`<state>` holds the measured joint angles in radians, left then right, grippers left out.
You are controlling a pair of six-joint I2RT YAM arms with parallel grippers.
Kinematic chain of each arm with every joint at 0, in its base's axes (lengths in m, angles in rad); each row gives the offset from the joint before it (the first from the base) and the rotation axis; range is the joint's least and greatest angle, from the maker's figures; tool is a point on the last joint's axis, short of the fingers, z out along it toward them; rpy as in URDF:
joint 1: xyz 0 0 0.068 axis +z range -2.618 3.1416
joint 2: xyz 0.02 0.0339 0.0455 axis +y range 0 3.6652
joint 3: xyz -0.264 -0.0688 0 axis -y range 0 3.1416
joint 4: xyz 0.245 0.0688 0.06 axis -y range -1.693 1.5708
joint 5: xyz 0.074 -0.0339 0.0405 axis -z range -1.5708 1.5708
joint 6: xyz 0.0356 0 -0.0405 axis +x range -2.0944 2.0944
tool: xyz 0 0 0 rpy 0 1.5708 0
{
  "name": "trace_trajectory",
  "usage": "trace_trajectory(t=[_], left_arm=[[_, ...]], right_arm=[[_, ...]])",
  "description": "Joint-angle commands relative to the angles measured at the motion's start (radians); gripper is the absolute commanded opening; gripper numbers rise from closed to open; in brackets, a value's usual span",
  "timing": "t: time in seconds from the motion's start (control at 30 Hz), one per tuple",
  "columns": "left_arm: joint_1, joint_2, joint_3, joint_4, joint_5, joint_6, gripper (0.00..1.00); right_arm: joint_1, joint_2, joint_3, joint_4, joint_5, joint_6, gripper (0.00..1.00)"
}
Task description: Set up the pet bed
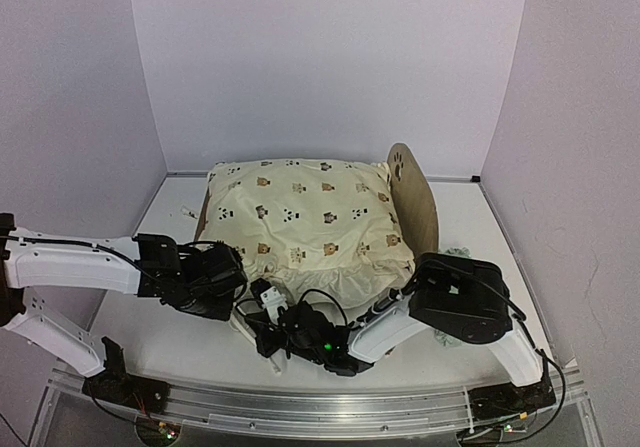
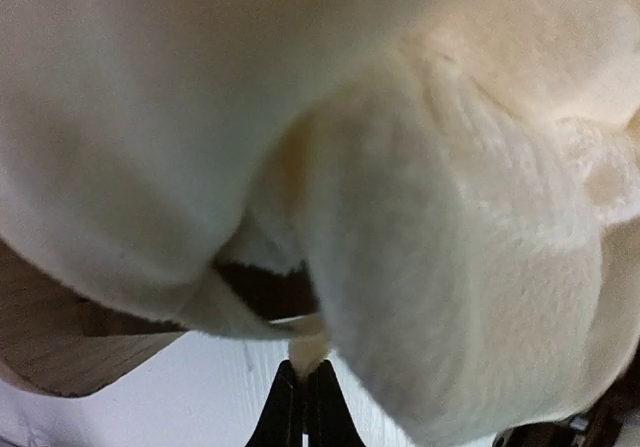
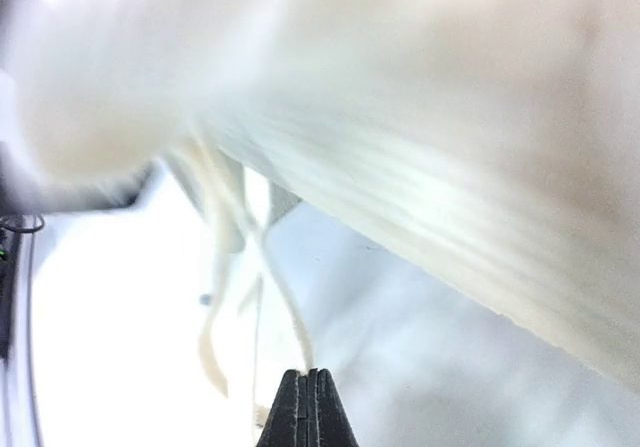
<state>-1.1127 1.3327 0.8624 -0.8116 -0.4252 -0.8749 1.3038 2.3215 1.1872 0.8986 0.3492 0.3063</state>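
Note:
The pet bed lies under a cream bear-print cushion (image 1: 305, 217); its arched wooden headboard (image 1: 413, 195) with the paw cutout shows, standing at the cushion's right side, and a bit of wood shows at the left edge. My left gripper (image 1: 237, 280) is at the cushion's near left corner. In the left wrist view it (image 2: 305, 369) is shut on a small cream tip of the cushion (image 2: 450, 267), with a piece of the light-wood frame (image 2: 70, 357) at lower left. My right gripper (image 1: 263, 319) reaches left below the cushion's near edge. In the right wrist view it (image 3: 310, 375) is shut on a thin cream tie (image 3: 285, 307).
A mint green pillow (image 1: 462, 253) peeks out behind the right arm's elbow at the right. White walls close in the table (image 1: 160, 337) on the left, back and right. More loose ties (image 3: 215, 297) dangle beside the held one.

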Motion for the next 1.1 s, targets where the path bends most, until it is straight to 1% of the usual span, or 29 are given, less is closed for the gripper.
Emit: trace_trajectory(t=[0.0, 0.2, 0.43, 0.5, 0.6, 0.67, 0.8, 0.87, 1.0, 1.07], left_arm=[[0.007, 0.044, 0.0, 0.083, 0.021, 0.034, 0.0], [0.017, 0.056, -0.026, 0.129, 0.01, 0.026, 0.0], [0.037, 0.089, -0.048, 0.168, -0.008, 0.017, 0.0], [0.038, 0.099, -0.052, 0.176, -0.011, 0.02, 0.0], [0.04, 0.109, -0.055, 0.183, -0.02, 0.025, 0.0], [0.04, 0.11, -0.062, 0.198, -0.02, 0.036, 0.0], [0.04, 0.107, -0.075, 0.213, -0.022, 0.043, 0.0], [0.041, 0.106, -0.078, 0.217, -0.024, 0.047, 0.0], [0.04, 0.105, -0.082, 0.227, -0.022, 0.054, 0.0], [0.04, 0.108, -0.082, 0.23, -0.021, 0.056, 0.0]], right_arm=[[0.013, -0.087, -0.024, 0.047, 0.022, -0.026, 0.0], [0.014, -0.108, -0.041, 0.051, -0.015, -0.032, 0.0], [0.014, -0.093, -0.063, 0.07, -0.194, -0.079, 0.01], [0.014, -0.106, -0.082, 0.07, -0.21, -0.096, 0.05], [0.014, -0.14, -0.121, 0.069, -0.196, -0.129, 0.16], [0.014, -0.172, -0.155, 0.067, -0.161, -0.159, 0.23], [0.014, -0.225, -0.204, 0.05, -0.053, -0.217, 0.29], [0.013, -0.231, -0.198, 0.021, -0.015, -0.24, 0.28], [0.011, -0.195, -0.138, -0.025, 0.058, -0.287, 0.18], [0.011, -0.16, -0.087, -0.047, 0.086, -0.332, 0.15]])
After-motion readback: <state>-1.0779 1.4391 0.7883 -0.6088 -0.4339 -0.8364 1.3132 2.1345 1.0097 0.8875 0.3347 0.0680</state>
